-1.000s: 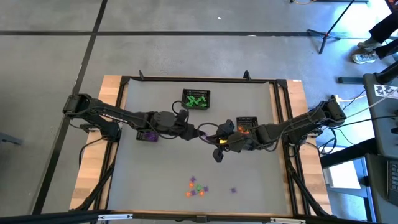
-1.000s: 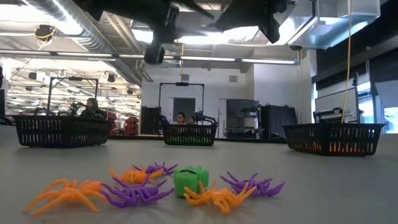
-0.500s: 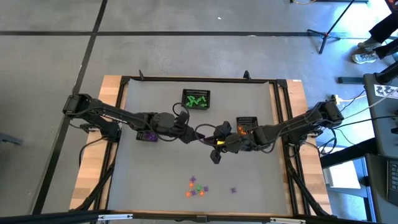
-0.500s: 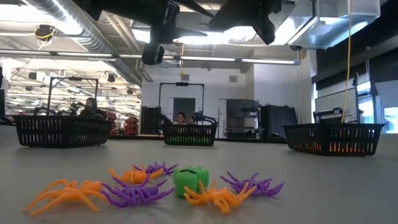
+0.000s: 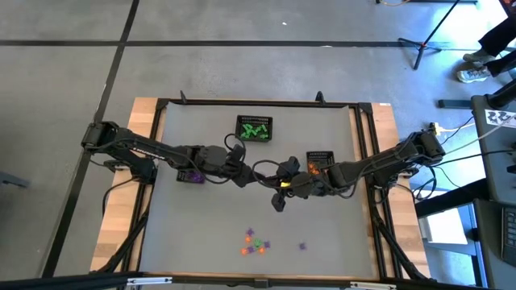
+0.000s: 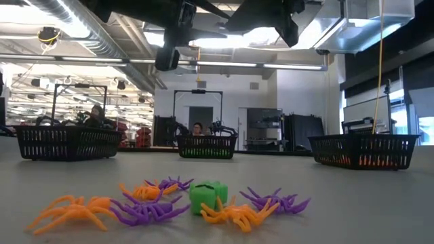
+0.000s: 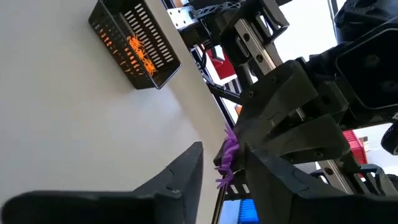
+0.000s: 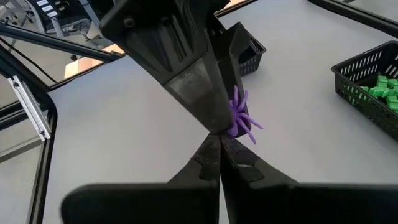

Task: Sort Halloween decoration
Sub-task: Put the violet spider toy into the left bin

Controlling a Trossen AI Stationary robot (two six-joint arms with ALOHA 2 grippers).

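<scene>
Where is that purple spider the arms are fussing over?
In the right wrist view, the purple spider hangs mid-table between both tools' tips, above the table, left tool closing around it.

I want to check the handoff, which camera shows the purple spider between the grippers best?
The right wrist view: the purple spider sits pinched at the fingertips, unobstructed. The left wrist view shows it partly hidden; the high and low views don't show it.

Even overhead light on the table (image 5: 210,217); shadows were soft and faint. Low view was backlit: ceiling lights (image 6: 203,64) glared, arms above read as silhouettes. Left wrist view blew out white at the window side. Near fingers were blurred in both wrist views.
</scene>
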